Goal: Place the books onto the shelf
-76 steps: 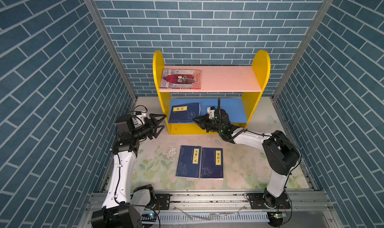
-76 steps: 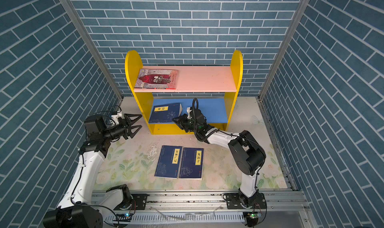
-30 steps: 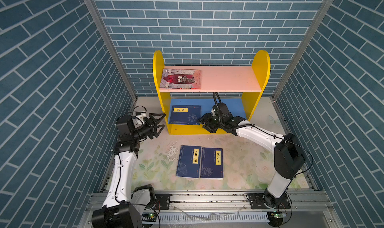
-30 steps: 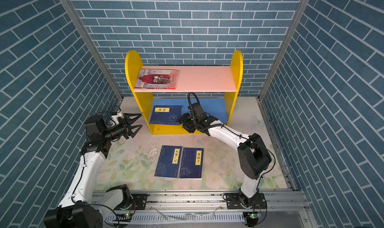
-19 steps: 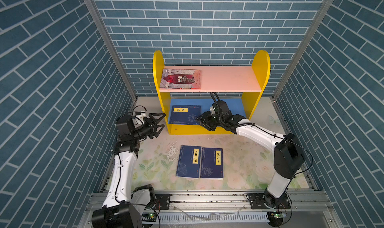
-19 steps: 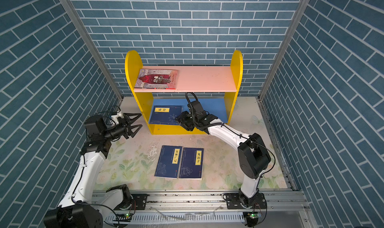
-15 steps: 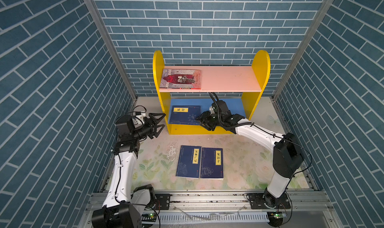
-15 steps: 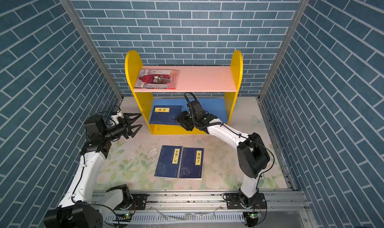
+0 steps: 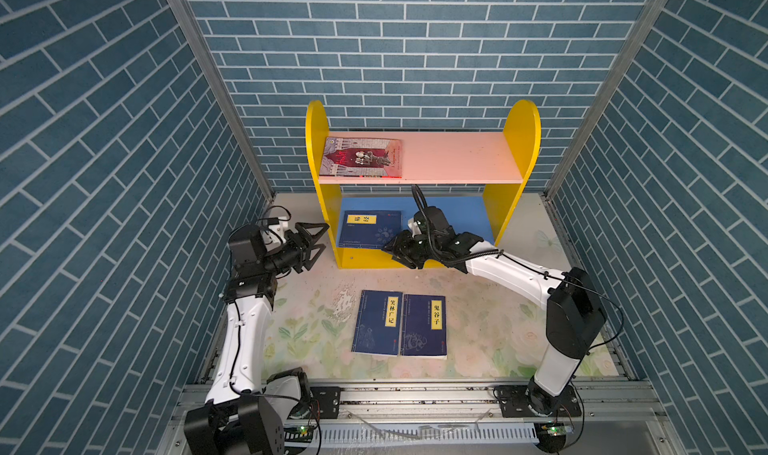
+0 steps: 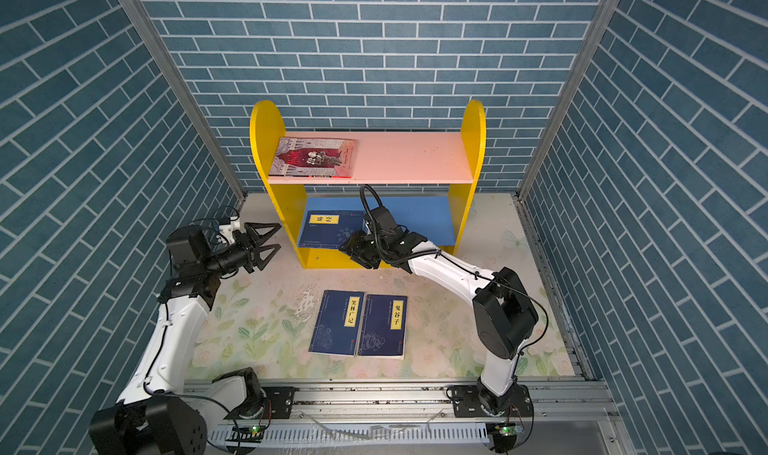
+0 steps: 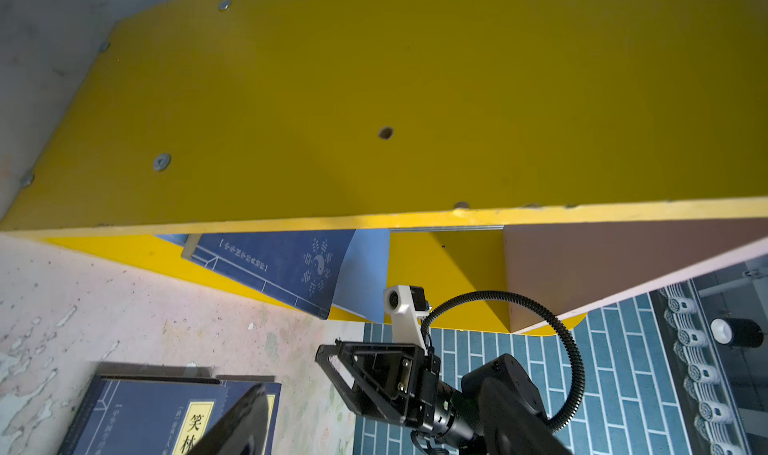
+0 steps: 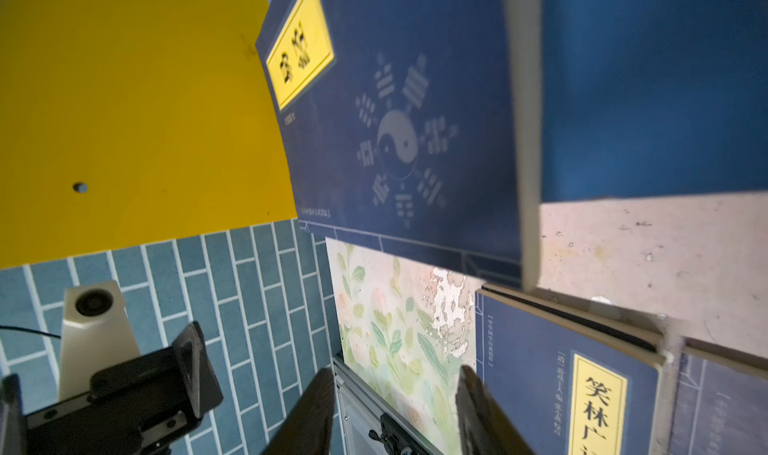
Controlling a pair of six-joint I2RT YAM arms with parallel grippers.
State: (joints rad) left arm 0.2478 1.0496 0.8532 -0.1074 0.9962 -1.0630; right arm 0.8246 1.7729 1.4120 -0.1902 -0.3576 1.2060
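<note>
Navy paperback with a yellow label (image 9: 368, 229): lies flat and face up on the blue lower board (image 9: 461, 220) of the shelf (image 9: 517, 141), just ahead of my right gripper (image 9: 397, 257). Its near corner is beside my fingertips and its front edge seems to sit a little over the lip. It lies close to the side wall farthest from my right wrist, which I judge leaves the board nearer that wrist spare for more. Right gripper: jaws partly apart with nothing between them, only the floral mat (image 12: 386, 307) showing through the gap in the wrist view; whether a fingertip touches the cover I cannot tell. Red illustrated book (image 9: 361, 159): above that hand, flat on the pink upper board (image 9: 457, 158), at the same end. Left-hand floor book (image 9: 378, 322) and right-hand floor book (image 9: 424, 326): below and behind my right hand, side by side and touching on the mat, labels up, not yet shelved. Left gripper (image 9: 323, 237): jaws spread wide and empty, hanging just outside the yellow side wall, well apart from every book. I judge it is held there to leave the shelf mouth to my other arm. Count: four books in view; whether another hides beneath one, I cannot tell. Outstanding, by my judgement: the floor pair, plus a nudge inward for the overhanging paperback.
</note>
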